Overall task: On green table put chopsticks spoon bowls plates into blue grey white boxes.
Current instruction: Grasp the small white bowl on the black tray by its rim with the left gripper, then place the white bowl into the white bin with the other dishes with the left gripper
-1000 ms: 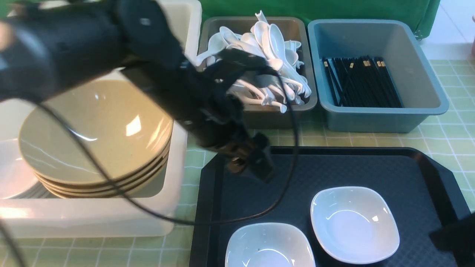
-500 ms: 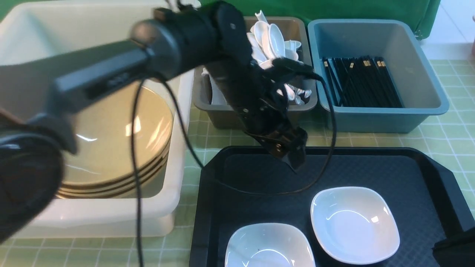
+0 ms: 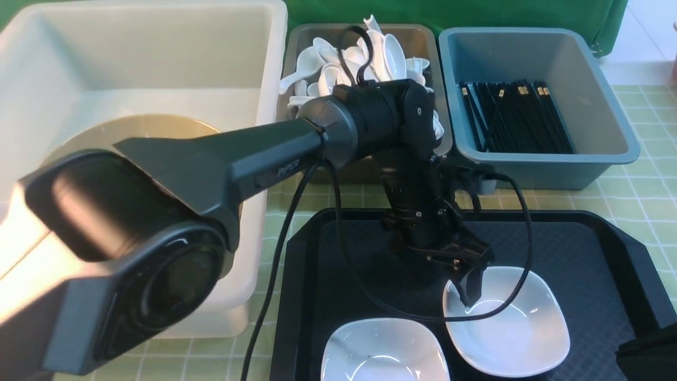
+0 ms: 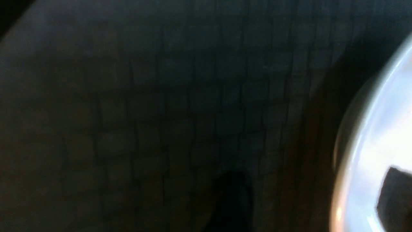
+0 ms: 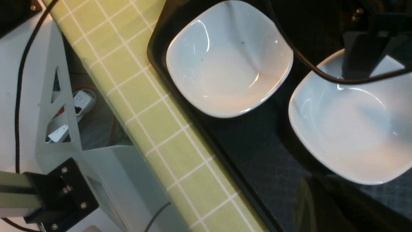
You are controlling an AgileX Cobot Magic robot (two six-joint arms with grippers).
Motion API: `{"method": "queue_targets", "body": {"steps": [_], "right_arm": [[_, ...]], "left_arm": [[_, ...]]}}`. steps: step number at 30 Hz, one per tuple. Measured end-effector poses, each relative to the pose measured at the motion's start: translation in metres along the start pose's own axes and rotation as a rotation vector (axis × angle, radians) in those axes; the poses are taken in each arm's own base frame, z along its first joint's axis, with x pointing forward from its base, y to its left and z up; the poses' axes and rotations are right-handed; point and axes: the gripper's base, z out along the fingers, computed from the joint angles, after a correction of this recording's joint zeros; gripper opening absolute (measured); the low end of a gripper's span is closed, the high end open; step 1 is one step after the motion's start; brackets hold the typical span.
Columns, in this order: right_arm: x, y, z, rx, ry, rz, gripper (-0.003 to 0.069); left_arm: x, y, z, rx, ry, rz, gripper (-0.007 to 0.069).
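left gripper point(image 3: 468, 288) drops across the tray point(image 3: 582, 238) onto the right-hand plate point(image 3: 513, 328), jaws apart straddling its far-left rim; right gripper point(image 3: 648, 350), shut, sits off at the corner

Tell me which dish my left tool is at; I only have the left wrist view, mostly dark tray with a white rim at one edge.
Observer: The left tool is open across the left rim of the right-hand plate, one finger inside.
Operator: Any other dishes on the tray?
Observer: One, a second plate, nearer the robot and to the left, not touching the first.
Operator: What sits left of the tray?
Observer: The white box, with a stack of tan bowls showing inside it behind the left arm.
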Motion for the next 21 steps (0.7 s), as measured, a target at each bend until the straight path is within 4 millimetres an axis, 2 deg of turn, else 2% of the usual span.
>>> {"method": "queue_targets", "body": {"steps": [2, 5, 7, 11, 13, 14, 15, 16, 17, 20, 21], "right_arm": [[-0.001, 0.0, 0.0, 0.005, -0.006, 0.0, 0.0025], [-0.001, -0.001, 0.0, 0.01, -0.009, 0.0, 0.0025], [-0.001, -0.001, 0.0, 0.013, -0.011, -0.001, 0.0025], [-0.001, -0.001, 0.0, 0.015, -0.012, -0.001, 0.0027], [-0.002, -0.002, 0.0, 0.02, -0.02, -0.003, 0.003], [-0.002, -0.002, 0.0, 0.02, -0.019, -0.005, 0.003], [-0.003, -0.002, 0.0, 0.02, -0.029, -0.023, 0.0034], [-0.003, -0.002, 0.0, 0.018, -0.031, -0.028, 0.0034], [-0.006, 0.0, -0.002, 0.007, -0.055, -0.053, 0.0036], [-0.015, 0.003, -0.007, -0.016, -0.11, -0.104, 0.0036], [-0.022, 0.004, -0.01, -0.029, -0.139, -0.116, 0.0036]], "left_arm": [[-0.002, 0.002, 0.004, 0.056, -0.011, -0.035, 0.0375], [-0.003, 0.005, 0.011, 0.114, -0.016, -0.063, 0.0155], [-0.003, 0.007, 0.013, 0.129, -0.017, -0.07, 0.0049], [-0.003, 0.014, 0.006, 0.151, -0.039, -0.095, 0.0015], [-0.002, 0.019, -0.01, 0.14, -0.074, -0.102, 0.0015], [-0.001, 0.019, -0.013, 0.138, -0.078, -0.101, 0.0015], [0.0, 0.019, -0.038, 0.117, -0.129, -0.093, 0.0015], [0.0, 0.018, -0.044, 0.113, -0.142, -0.089, 0.0015], [0.004, 0.015, -0.079, 0.096, -0.213, -0.08, 0.0015], [0.016, 0.014, -0.135, 0.051, -0.329, -0.071, 0.0015], [0.025, 0.014, -0.162, 0.024, -0.381, -0.07, 0.0015]]}}
